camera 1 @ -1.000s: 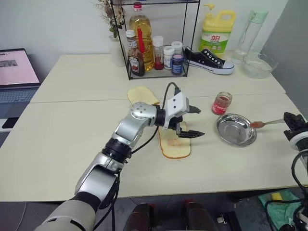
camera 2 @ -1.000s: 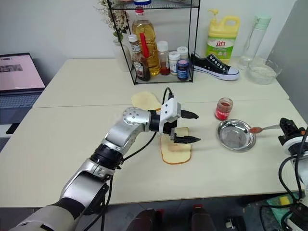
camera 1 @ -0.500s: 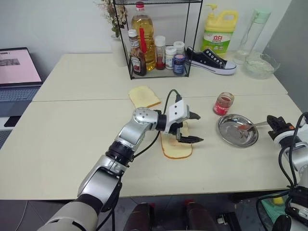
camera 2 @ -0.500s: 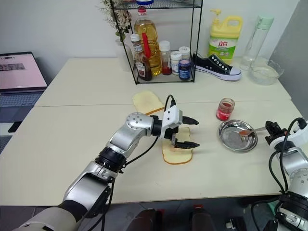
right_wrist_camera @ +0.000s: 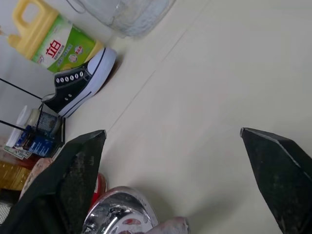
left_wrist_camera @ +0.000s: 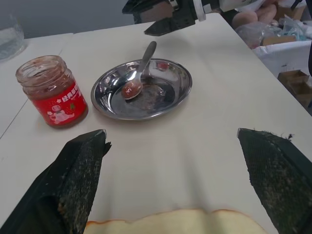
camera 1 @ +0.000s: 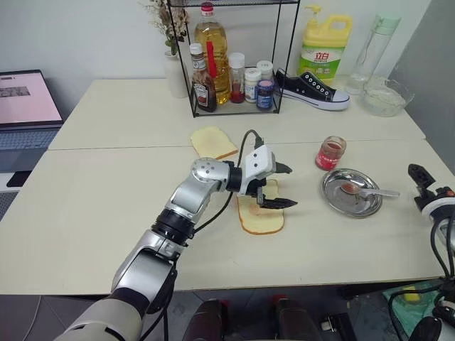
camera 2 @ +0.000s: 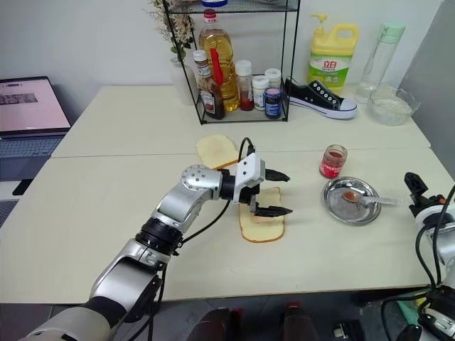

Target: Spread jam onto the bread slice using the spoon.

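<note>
The bread slice [camera 1: 261,216], long and pale yellow with a small reddish-brown dab of jam [camera 1: 254,209], lies at mid-table. My left gripper [camera 1: 290,186] hovers just above its far end, open, nothing between its fingers. To the right sits the open jam jar [camera 1: 328,153]. Beside the jar is a round steel dish [camera 1: 335,202], and the spoon [camera 1: 364,190] lies in it, red-smeared bowl inward, handle over the right rim. My right gripper [camera 1: 421,179] stands open to the right of the dish, apart from the spoon's handle. The left wrist view looks across to the spoon [left_wrist_camera: 141,70] and the jar [left_wrist_camera: 51,90].
A smaller squarish slice [camera 1: 212,142] lies behind the bread. A wire rack of bottles [camera 1: 231,67], a black shoe [camera 1: 311,89], a yellow detergent jug [camera 1: 321,46], a glass bowl [camera 1: 384,96] and a tall bottle [camera 1: 373,42] line the back. A laptop [camera 1: 25,106] stands at the far left.
My right gripper lowered the spoon into the dish, opened and let it go, then drew back to the right. The spoon now rests in the dish. The left gripper stayed put.
</note>
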Controlling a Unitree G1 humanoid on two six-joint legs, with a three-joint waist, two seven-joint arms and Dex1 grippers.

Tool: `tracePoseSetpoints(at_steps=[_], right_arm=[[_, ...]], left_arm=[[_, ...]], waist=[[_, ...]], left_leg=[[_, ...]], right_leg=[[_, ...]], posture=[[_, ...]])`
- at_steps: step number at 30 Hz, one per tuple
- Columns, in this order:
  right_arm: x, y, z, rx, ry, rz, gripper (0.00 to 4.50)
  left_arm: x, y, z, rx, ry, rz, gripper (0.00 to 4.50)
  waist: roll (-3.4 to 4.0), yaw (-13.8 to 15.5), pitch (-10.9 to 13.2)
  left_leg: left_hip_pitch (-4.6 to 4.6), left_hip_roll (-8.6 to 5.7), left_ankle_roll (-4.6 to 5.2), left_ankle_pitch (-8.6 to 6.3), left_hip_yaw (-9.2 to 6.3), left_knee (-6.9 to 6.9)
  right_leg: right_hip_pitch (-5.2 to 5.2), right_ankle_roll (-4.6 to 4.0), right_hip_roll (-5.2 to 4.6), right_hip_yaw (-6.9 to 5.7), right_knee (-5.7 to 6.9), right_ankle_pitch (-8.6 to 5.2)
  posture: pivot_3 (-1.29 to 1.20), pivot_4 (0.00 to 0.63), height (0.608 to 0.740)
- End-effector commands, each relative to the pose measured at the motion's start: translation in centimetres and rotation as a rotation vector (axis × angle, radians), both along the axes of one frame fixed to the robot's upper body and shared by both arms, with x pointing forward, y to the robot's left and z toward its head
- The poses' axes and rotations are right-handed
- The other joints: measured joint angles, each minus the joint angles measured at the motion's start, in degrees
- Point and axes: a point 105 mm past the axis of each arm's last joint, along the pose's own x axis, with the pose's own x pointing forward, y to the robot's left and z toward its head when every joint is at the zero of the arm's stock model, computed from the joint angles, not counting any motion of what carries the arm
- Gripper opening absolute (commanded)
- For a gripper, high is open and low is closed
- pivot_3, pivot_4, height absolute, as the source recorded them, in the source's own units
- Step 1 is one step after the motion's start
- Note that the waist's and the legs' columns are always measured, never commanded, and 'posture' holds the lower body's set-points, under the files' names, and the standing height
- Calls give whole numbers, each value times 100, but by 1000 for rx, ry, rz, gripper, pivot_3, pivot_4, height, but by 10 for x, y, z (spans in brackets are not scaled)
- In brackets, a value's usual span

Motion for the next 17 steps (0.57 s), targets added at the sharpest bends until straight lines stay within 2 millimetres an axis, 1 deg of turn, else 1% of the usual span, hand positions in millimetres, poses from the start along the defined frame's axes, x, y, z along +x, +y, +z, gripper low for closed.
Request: tracePoseSetpoints(at_steps=[1, 2, 3, 4, 5, 7, 10, 12, 14, 16, 17], right_arm=[[-15, -3, 42, -226, -24, 42, 4478], [-18, 1, 45, -324, 13, 90, 4478], [-21, 11, 48, -437, 52, 168, 4478], [-24, 23, 49, -550, 95, 257, 4478], [-29, 40, 49, -681, 136, 379, 4478], [-38, 63, 45, -826, 177, 552, 4478], [-51, 91, 45, -918, 177, 752, 4478], [-61, 107, 43, -950, 174, 866, 4478], [-75, 126, 36, -968, 187, 1004, 4478], [-84, 135, 31, -973, 195, 1073, 4478], [-86, 136, 30, -974, 196, 1085, 4478]], left_arm=[[6, 18, 27, -50, -26, 35, 4500], [8, 26, 30, -53, -16, 54, 4500], [12, 38, 33, -51, -7, 85, 4500], [16, 51, 34, -42, 14, 122, 4500], [20, 70, 34, -27, 40, 172, 4500], [23, 97, 33, 1, 75, 243, 4500], [21, 137, 29, 52, 119, 329, 4500], [15, 158, 27, 78, 158, 381, 4500], [2, 186, 23, 95, 216, 442, 4500], [-10, 200, 18, 114, 239, 470, 4500], [-15, 204, 16, 122, 243, 476, 4500]], waist=[[2, -1, 0], [2, -1, 1], [3, -2, 0], [2, -5, 1], [2, -21, 1], [1, -66, 0], [-1, -68, 2], [-3, -27, 4], [-8, -11, 6], [-19, 2, 11], [-19, 2, 11]], left_leg=[[-1, 0, 0, 0, 0, 0], [-1, 1, 0, 0, -1, 0], [-2, 0, 0, 0, -2, -2], [-2, 1, 1, -1, -1, -1], [-1, 3, 1, -1, -4, -3], [5, 7, 2, -1, -2, -5], [10, 19, 3, -2, -6, -3], [7, 15, 2, -2, -8, -2], [3, 13, 2, -2, -11, 0], [2, 14, 2, -2, -21, -1], [-1, 14, 2, -2, -25, 0]], right_leg=[[0, 0, 0, 0, 0, 0], [0, 0, 1, -1, -1, 0], [-1, 0, 0, -1, -2, 0], [-1, 0, 1, -1, -2, 0], [0, 0, 3, -2, -3, -1], [-1, 1, 9, -2, -1, -1], [4, 1, 20, -6, -2, -1], [4, 1, 14, -8, -4, -1], [3, 1, 10, -9, -6, -1], [6, 0, 6, -4, -11, -1], [6, 0, 5, -4, -12, -1]], posture=[[0, 150, 740], [0, 150, 740], [0, 150, 740], [0, 150, 740], [0, 150, 740], [0, 150, 740], [0, 150, 740], [0, 150, 740], [0, 150, 740], [0, 150, 740], [0, 150, 740]])
